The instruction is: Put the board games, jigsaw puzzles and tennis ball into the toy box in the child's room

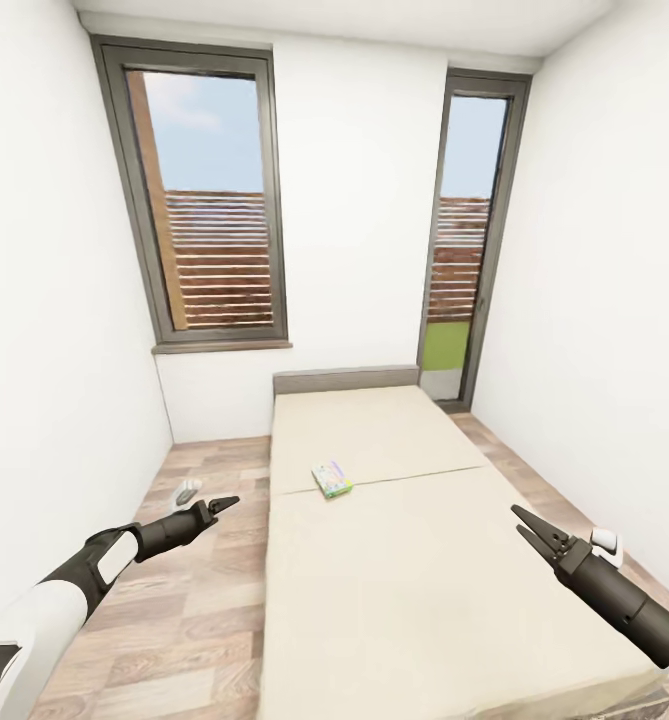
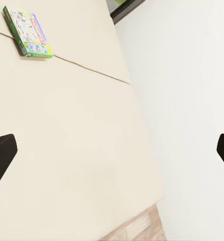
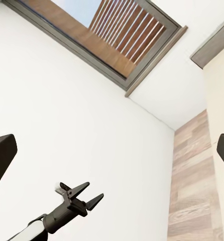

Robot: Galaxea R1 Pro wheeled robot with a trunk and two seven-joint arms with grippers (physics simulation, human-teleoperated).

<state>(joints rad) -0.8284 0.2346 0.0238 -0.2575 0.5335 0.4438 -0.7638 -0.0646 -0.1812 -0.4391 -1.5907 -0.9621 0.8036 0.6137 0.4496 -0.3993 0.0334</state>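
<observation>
Lying flat on the beige mattress of the bed [image 1: 404, 560], near its middle seam, is one green-edged board game [image 1: 332, 480] with a white colourful cover; I count only one game box here. I judge the step in hand is the approach to collect it. Both arms are raised at the near end of the bed, well apart from the box: the left gripper [image 1: 219, 506] over the wood-plank floor [image 1: 189, 600] and the right gripper [image 1: 527, 526] over the mattress, each with fingers spread and holding nothing. Two tall windows [image 1: 209, 200] stand in the far wall. Next, the robot probably needs to come closer and reach far forward.
</observation>
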